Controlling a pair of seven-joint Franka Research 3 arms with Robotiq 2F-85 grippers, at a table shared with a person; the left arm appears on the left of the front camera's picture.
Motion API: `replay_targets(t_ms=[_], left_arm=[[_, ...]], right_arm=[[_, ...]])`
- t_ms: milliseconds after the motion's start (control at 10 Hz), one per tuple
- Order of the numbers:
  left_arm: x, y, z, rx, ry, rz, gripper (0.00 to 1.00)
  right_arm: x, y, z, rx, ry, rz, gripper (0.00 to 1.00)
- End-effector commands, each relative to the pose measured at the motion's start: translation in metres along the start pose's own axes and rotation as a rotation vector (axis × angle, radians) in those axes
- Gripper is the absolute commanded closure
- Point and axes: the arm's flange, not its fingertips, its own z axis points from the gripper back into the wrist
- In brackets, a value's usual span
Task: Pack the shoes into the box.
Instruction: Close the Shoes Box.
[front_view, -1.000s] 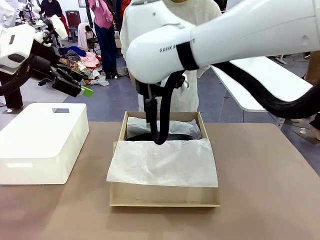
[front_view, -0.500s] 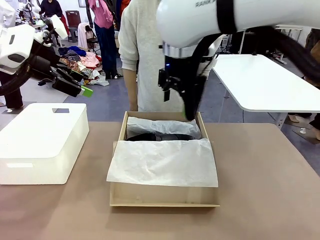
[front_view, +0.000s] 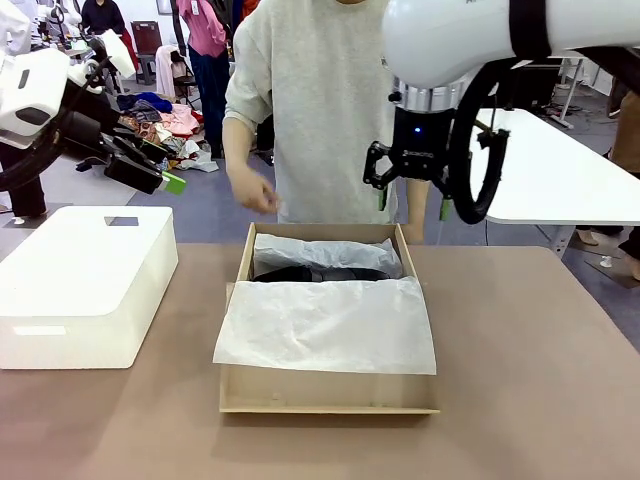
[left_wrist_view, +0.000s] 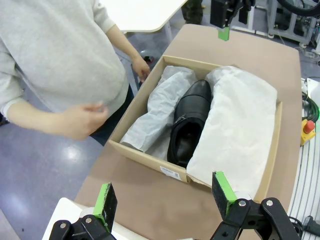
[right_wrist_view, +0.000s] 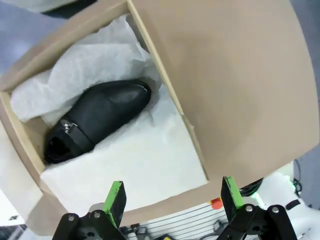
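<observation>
Box (front_view: 330, 405): on counter (front_view: 540, 380). Shoe (front_view: 320, 273): inside box, far end, between tissue paper (front_view: 325, 325) folds. Right gripper (front_view: 412, 203): above box far right corner, jaws spread, empty. Left gripper (left_wrist_view: 164, 192): well left of box, jaws spread, empty.

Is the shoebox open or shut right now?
Open. Nothing covers the box; a black shoe and white tissue paper show inside it from above.

no legible text, label (left_wrist_view: 170, 173) on box (left_wrist_view: 141, 155) unreadable
</observation>
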Motion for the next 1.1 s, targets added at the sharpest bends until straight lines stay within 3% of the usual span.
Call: replay_targets(t_ms=[0,700,1000], left_arm=[[-0.001,0.001,0.000,-0.011,-0.010,-0.002,0.00],[-0.001,0.001,0.000,-0.011,-0.010,-0.002,0.00],[-0.001,0.001,0.000,-0.011,-0.010,-0.002,0.00]], right_arm=[[-0.001,0.009,0.002,0.007,0.001,-0.053,0.00],[-0.003,0.005,-0.002,-0.003,0.000,-0.027,0.00],[0.006,-0.039,0.014,0.031,0.002,0.297,0.00]])
